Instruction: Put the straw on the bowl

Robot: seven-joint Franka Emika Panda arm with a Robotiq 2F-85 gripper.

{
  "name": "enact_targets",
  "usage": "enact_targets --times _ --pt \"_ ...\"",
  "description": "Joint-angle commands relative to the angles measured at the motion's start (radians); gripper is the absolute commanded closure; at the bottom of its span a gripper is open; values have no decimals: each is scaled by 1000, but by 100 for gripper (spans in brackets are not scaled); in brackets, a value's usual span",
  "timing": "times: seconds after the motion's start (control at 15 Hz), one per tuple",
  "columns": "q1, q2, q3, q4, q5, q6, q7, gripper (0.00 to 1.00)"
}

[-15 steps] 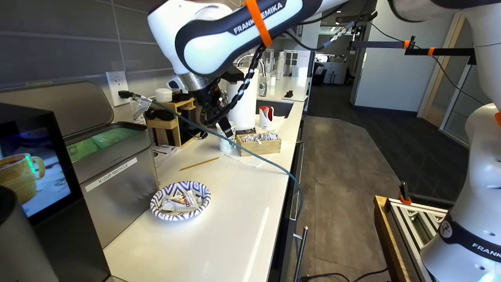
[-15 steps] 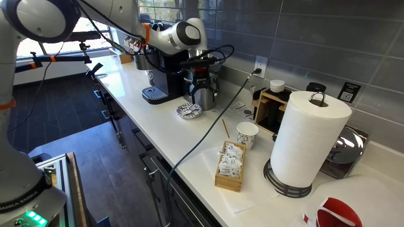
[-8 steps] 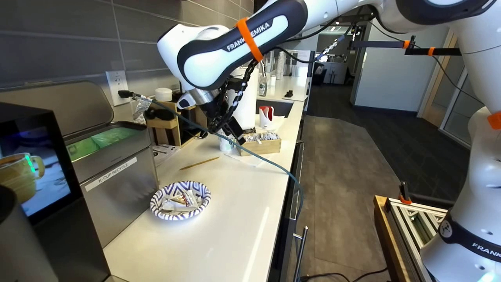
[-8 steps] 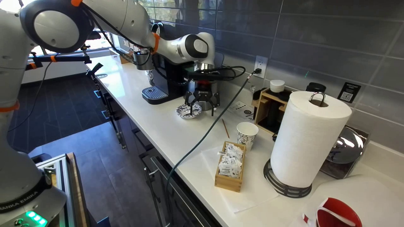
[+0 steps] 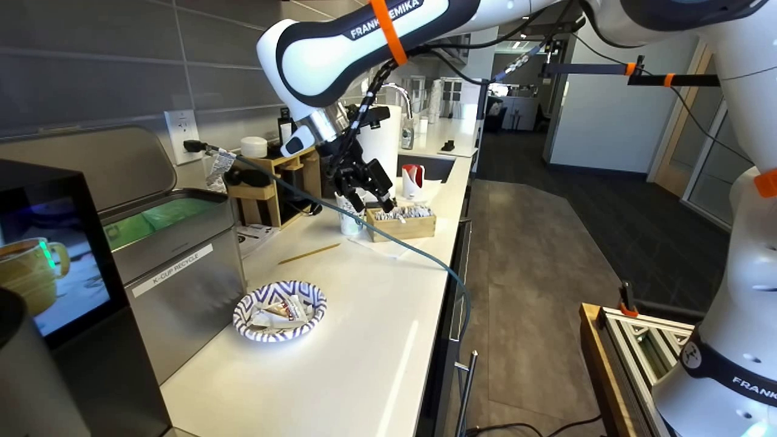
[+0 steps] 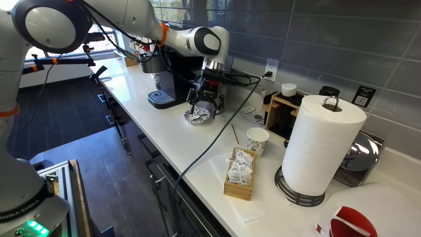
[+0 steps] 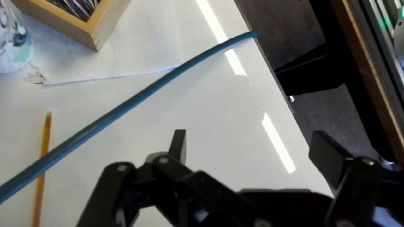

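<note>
I observe the claw [image 7: 249,140] with its jaws spread wide, held above the white counter [image 5: 340,364]. The straw [image 5: 309,254] lies on that counter, lower than the claw and apart from it; in the wrist view it runs left of the claw, a blue cable [image 7: 126,107] crossing in front of it. The bowl [image 5: 282,335] sits upright on the counter, also lower than the claw, with wrapped packets [image 5: 279,312] inside; the straw lies outside the bowl, near but not touching. In an exterior view, right of the claw, stand a patterned paper cup [image 6: 256,144], a wooden box [image 6: 237,191] filled with white sachets [image 6: 241,168] and, farther right, a paper towel roll [image 6: 324,148].
</note>
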Motion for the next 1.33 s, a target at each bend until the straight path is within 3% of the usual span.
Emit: enact_targets --times 0.0,0.13,0.6,1.0,1.27 --pt "-27 16 14 19 99 -39 -54 0" --pt "-13 11 1 0 90 2 -17 0" --pt "-9 7 -2 3 72 -12 -27 0" --pt "-73 -1 27 -50 320 234 -37 0" --pt "-33 -5 -7 -145 210 536 -45 0"
